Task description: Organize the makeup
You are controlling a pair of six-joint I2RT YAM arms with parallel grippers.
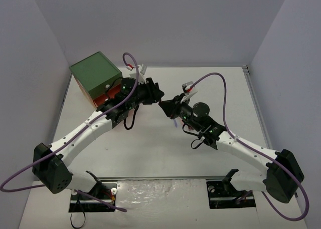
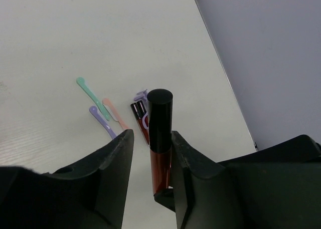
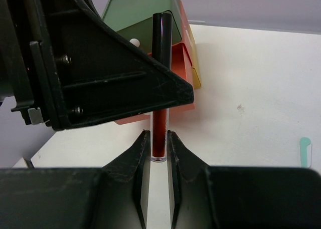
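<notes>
A dark-red lip gloss tube with a black cap [image 2: 159, 113] hangs above the table where my two grippers meet [image 1: 161, 103]. My right gripper [image 3: 159, 139] is shut on the tube's red lower end [image 3: 160, 131]. My left gripper [image 2: 150, 139] is open around the cap end: the tube lies against one finger [image 2: 183, 164], with a gap to the other finger. On the table lie a teal tool [image 2: 88, 91], a peach tool [image 2: 113, 111], a purple tool [image 2: 100, 120] and two more dark-red tubes [image 2: 138, 111]. No sponges or dark green round piece are in view.
The green-topped drawer box [image 1: 95, 71] stands at the back left, behind the left arm, with an orange drawer pulled out [image 3: 181, 63]. Grey walls close the table at the back and both sides. A purple cable loops over each arm.
</notes>
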